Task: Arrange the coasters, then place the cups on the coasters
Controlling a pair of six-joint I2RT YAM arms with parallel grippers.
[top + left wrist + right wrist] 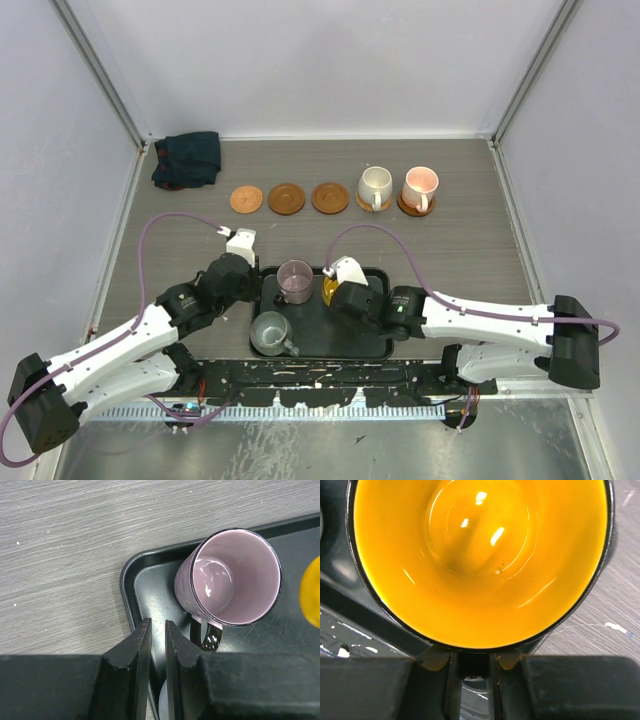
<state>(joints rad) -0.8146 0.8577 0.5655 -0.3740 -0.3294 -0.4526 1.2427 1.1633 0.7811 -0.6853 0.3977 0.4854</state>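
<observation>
**Work done.** Five round brown wooden coasters (287,197) lie in a row along the far side of the grey wood-grain counter (460,250), and I judge the arranging complete. Two places are filled. The cream-white handled cup (376,185) and the pale pink handled cup (421,186) each stand on a coaster at the right end of the row. The three coasters to their left are bare.

**Outstanding.** Three cups remain at the black rectangular tray (340,340) near the arms.
- The translucent purple cup (235,575) stands upright in the tray's far left corner.
- The grey-green cup (268,332) stands in the tray's near left part.
- The bright yellow cup (480,555) is taken by the right claw (472,664), whose jaws are closed on the dark handle below the rim.

By my reckoning, two of the five placings are done.

**Left claw.** The left claw (156,640) carries no cup. Its jaws stand nearly together with a narrow slit, over the tray's rim and just beside the purple cup's handle (whether they pinch that rim cannot be told).

**Not verifiable.**
- The two occupied coasters show only at their edges.
- From above, the right claw covers most of the yellow cup.
- Whether that cup rests on the tray or hangs clear of it cannot be told
</observation>
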